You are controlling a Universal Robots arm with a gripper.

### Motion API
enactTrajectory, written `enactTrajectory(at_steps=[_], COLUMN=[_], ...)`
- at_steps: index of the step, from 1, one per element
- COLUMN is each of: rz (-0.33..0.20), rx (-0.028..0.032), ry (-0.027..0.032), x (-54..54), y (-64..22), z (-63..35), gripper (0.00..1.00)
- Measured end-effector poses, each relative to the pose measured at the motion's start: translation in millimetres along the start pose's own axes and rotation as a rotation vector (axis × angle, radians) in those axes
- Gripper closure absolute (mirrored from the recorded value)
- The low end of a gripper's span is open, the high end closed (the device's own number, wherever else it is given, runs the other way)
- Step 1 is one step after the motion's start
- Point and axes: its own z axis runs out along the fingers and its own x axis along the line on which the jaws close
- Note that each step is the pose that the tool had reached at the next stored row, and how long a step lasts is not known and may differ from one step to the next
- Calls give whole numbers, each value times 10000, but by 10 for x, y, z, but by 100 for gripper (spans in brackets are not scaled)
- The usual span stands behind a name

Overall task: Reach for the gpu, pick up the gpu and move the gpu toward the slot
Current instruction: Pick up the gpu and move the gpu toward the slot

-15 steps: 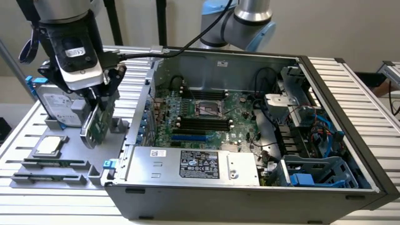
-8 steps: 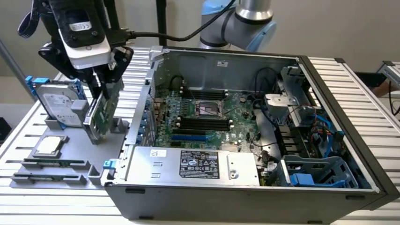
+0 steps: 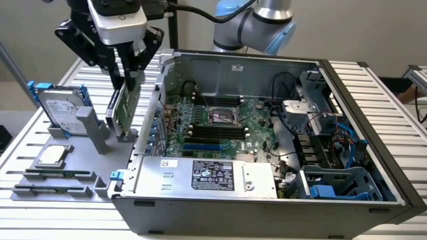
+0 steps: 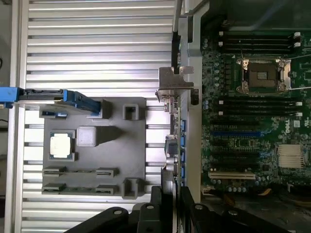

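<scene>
Beside the open computer case (image 3: 267, 200), the gripper (image 3: 128, 75) is clenched on the upright gpu's (image 3: 123, 107) top edge.

Gpu (image 3: 122, 107): green card, silver bracket, upright on edge, beside open computer case (image 3: 267, 150).

Hard drive (image 3: 63, 111): silver with blue rails, upright in the grey holder (image 3: 80, 165).
Processor chip (image 3: 55, 155): flat on that holder.
Computer case (image 3: 267, 150): open, motherboard (image 3: 220, 127) exposed.
Table (image 3: 40, 210): white slats.
</scene>
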Motion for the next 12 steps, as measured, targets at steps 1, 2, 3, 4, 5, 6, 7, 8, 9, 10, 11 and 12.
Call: enactTrajectory(at_steps=[1,2,3,4,5,6,7,8,9,10,11,12], rz=[0,-1,-2,-2,-2,-2,-4,-4,-4,-5,-6,-6], rx=[-7,-18,-36,-64,-85,-104,-123,-141,-160,-175,-188,-198], ry=[11,16,19,19,20,20,21,21,21,21,21,22], x=[-45,-90,-136,-180,-225,-270,-318,-363,-409,-454,-499,-544], y=[1,2,2,3,4,4,5,5,6,6,6,7], z=[-19,-31,-39,-42,-45,-46,-47,-49,-50,-51,-53,-54], gripper=[74,74,74,74,74,74,74,74,74,74,74,74])
